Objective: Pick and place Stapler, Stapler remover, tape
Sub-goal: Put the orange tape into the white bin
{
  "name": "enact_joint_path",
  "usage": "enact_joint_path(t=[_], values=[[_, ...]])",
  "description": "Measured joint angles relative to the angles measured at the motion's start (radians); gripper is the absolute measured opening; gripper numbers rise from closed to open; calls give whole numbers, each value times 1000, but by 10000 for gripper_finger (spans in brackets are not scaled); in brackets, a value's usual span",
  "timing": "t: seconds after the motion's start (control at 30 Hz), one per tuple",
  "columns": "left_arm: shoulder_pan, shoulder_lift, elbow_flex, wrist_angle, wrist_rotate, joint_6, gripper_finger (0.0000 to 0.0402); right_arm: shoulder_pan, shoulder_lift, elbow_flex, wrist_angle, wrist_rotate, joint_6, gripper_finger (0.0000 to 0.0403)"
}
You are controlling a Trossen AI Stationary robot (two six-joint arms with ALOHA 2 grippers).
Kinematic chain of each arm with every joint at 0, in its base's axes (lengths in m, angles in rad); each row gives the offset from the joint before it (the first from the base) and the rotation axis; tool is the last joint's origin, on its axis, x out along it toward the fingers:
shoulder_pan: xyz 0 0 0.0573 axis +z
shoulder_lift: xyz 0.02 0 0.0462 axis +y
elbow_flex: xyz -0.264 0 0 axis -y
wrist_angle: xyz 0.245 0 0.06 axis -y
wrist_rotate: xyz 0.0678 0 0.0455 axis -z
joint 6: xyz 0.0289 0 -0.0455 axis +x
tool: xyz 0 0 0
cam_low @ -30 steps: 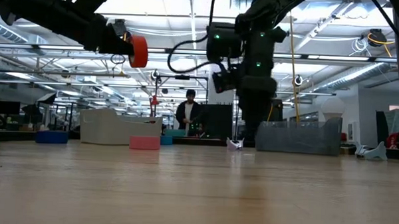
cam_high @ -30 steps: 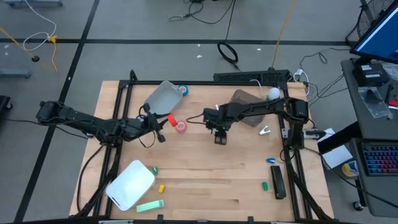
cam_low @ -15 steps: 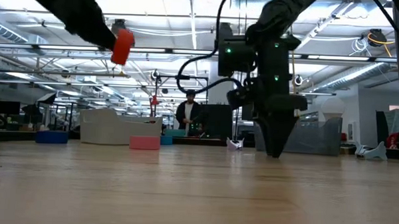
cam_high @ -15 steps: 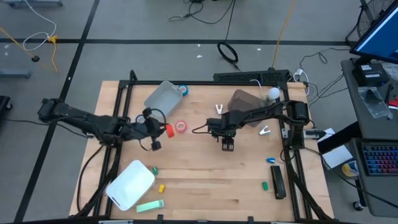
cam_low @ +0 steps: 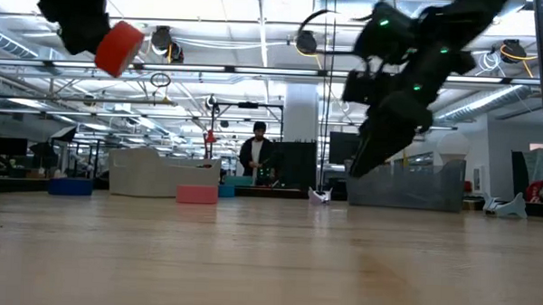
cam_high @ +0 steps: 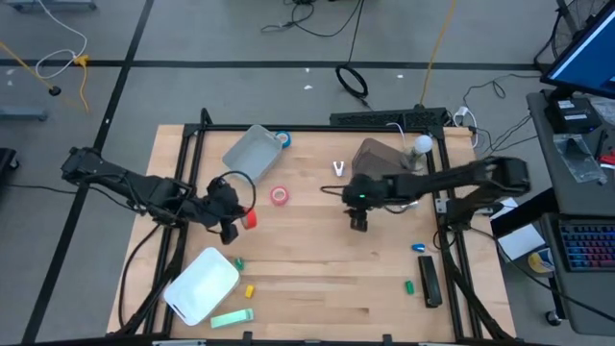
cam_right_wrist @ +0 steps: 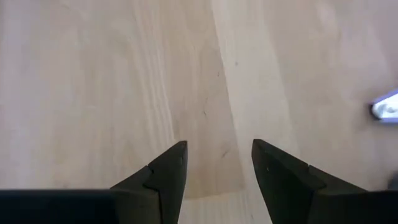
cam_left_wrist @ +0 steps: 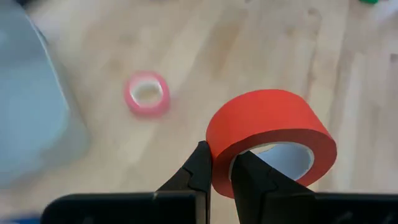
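My left gripper (cam_high: 240, 221) is shut on a red roll of tape (cam_left_wrist: 270, 137), held in the air over the table's left middle (cam_low: 119, 48). A pink roll of tape (cam_high: 280, 196) lies flat on the wood farther back. A blue roll (cam_high: 282, 138) sits beside a clear bin (cam_high: 252, 149) at the far edge. My right gripper (cam_high: 358, 223) hangs open over bare wood at mid-table (cam_right_wrist: 217, 162). A small white V-shaped stapler remover (cam_high: 338, 169) lies beyond it. A black stapler (cam_high: 429, 281) lies at the near right. My left gripper pinches the red roll's wall (cam_left_wrist: 219, 165) between its two fingers, one finger outside the ring and one inside the pale core. The roll juts out past the fingertips, tilted and lifted clear of the table.
A dark bin (cam_high: 380, 154) stands at the far right, with a small silvery piece (cam_high: 409, 203) near it. A white lid-like tray (cam_high: 202, 284) and small green, yellow and blue bits (cam_high: 232, 317) lie along the near edge. A person stands far behind the table (cam_low: 256, 152).
My left gripper has carried the red roll toward the table's near edge, rolling its wrist so the roll has turned about. My right gripper has drawn back toward the table's right edge and tipped from pointing down to slanting, still open.
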Motion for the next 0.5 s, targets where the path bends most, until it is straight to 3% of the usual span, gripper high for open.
enact_joint_path(t=[0.13, 0.3, 0.5], values=[[0, 16, 0, -76, 109, -150, 34, 0, -121, -115, 180, -1, 0, 172], [-1, 75, 0, -183, 315, -336, 34, 0, -213, -214, 361, -2, -2, 177], [-60, 159, 33, -299, 492, -511, 34, 0, -240, -259, 433, 0, -7, 176]])
